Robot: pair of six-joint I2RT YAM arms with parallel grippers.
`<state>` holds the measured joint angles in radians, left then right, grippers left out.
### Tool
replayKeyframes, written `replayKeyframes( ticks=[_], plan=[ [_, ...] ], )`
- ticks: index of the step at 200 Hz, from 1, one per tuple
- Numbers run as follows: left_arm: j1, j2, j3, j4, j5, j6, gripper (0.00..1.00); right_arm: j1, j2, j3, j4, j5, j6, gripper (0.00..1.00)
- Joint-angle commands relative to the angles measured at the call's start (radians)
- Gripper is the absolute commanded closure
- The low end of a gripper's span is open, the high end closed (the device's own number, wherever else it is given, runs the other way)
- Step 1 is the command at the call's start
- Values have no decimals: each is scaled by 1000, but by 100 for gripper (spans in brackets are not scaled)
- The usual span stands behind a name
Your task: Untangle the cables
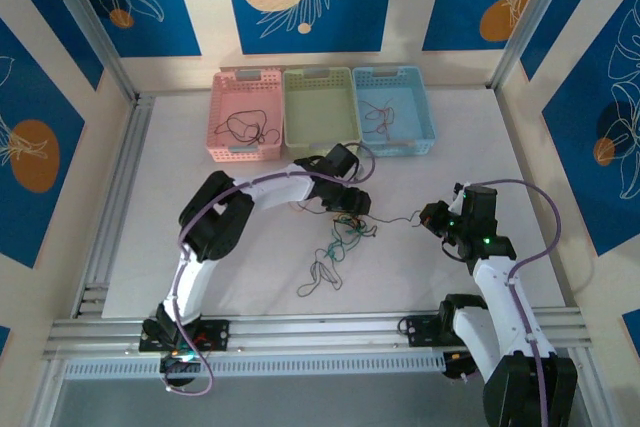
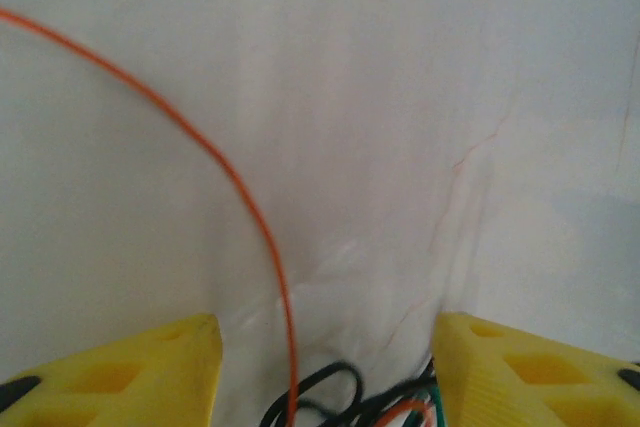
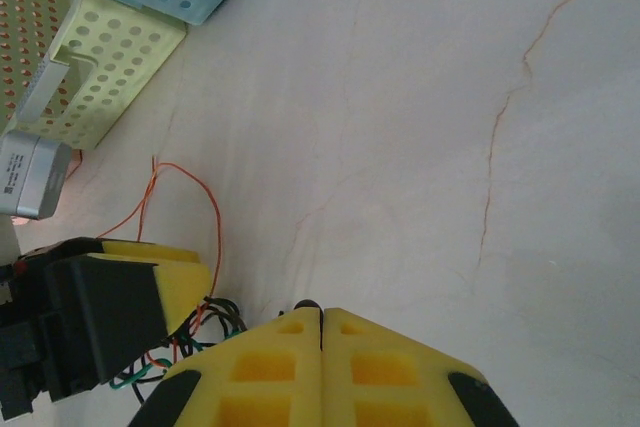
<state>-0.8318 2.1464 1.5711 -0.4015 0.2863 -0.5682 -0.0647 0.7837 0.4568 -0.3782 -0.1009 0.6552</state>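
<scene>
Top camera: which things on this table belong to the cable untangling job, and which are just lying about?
Job in hand:
- tangled cables
- loose black strand
- dark cable in the pink basket
- thin cable in the blue basket

Just lying about:
- green basket
- purple arm cable
- aluminium rails

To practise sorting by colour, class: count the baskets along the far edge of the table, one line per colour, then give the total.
Pink basket: 1
Green basket: 1
Blue basket: 1
Total: 3
</scene>
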Motion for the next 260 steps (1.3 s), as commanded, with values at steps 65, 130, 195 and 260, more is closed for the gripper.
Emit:
replayKeyframes(
  ticks=[65, 130, 195, 260],
  plan=[
    [-15, 1, 47, -9, -5, 4, 82, 6, -12, -9, 5, -4, -9, 100],
    [-12, -152, -14, 63, -112, 43, 100, 4, -29, -14, 2, 0, -5, 100],
    [15, -439, -215, 209, -173, 67, 100, 3, -32, -16, 2, -2, -6, 100],
    [130, -758, -472, 316, -220, -10, 100, -3, -35, -18, -2, 3, -3, 100]
  ],
)
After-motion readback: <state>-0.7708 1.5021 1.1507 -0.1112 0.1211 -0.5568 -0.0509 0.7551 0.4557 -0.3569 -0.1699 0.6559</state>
